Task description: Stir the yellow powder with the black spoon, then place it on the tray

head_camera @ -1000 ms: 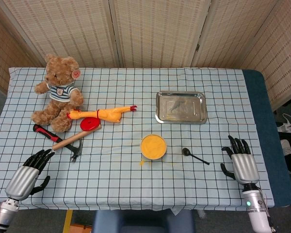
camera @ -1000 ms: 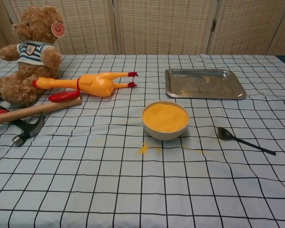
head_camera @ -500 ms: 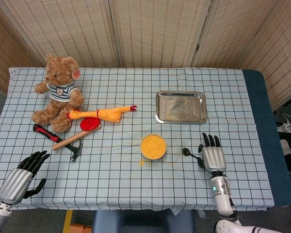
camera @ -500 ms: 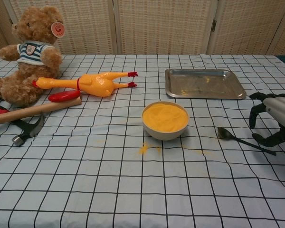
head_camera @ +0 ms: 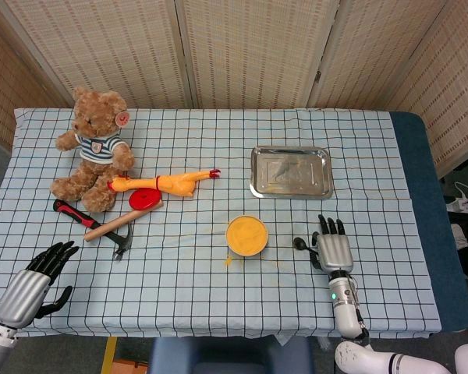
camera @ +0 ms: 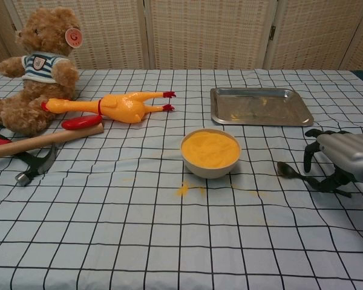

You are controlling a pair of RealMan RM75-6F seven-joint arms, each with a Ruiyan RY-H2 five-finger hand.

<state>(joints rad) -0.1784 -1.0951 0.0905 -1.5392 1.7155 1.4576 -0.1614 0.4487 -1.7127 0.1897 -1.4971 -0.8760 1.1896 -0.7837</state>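
Observation:
The black spoon (head_camera: 299, 243) lies on the checked cloth right of the white bowl (camera: 209, 170) of yellow powder (head_camera: 246, 234). Only its bowl end (camera: 285, 170), a short piece of handle and the handle's tip show; my right hand (head_camera: 333, 248) covers the remainder. In the chest view this hand (camera: 340, 158) arches over the handle with its fingers (camera: 308, 158) pointing down and apart, and its thumb low beside the handle. No grip on the spoon shows. My left hand (head_camera: 33, 282) is at the front left corner, fingers spread and holding nothing. The steel tray (head_camera: 290, 173) sits behind the spoon.
A teddy bear (head_camera: 91, 148), a rubber chicken (head_camera: 164, 184), a red disc (head_camera: 144, 199), a red-handled hammer and a wooden stick fill the left side. A little spilled powder (camera: 183, 190) lies before the bowl. Folding screens stand behind the table.
My right hand has come in from the table's right edge and now sits over the spoon's handle. My left hand has barely moved. The spoon has not moved.

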